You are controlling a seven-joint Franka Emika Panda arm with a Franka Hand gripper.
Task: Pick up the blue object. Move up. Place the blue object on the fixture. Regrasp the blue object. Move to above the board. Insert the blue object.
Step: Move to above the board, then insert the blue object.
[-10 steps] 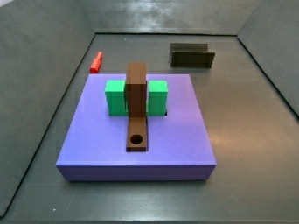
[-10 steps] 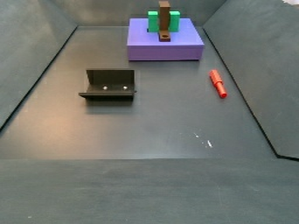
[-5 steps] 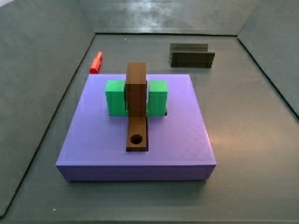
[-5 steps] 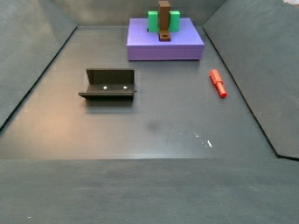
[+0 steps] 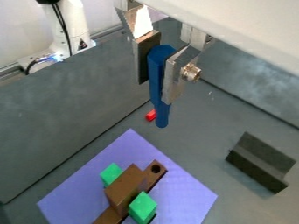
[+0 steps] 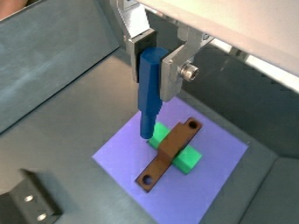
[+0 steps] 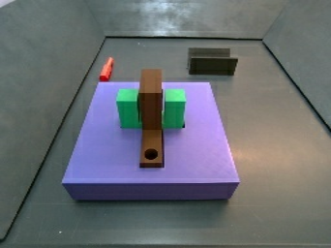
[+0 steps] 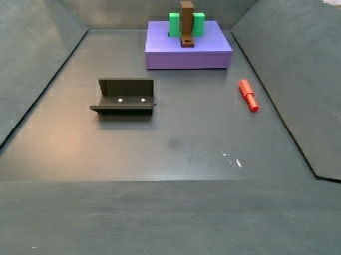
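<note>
Nothing has shifted on the dark grey floor (image 8: 173, 149), the silver two-finger gripper (image 5: 159, 63) high above the purple-blue board (image 6: 176, 149), clamped on the slim blue peg (image 5: 160, 86).

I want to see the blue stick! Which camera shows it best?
Both wrist views show the blue object well: it hangs clamped between the gripper fingers, high above the board. Neither side view shows it or the gripper.
</note>
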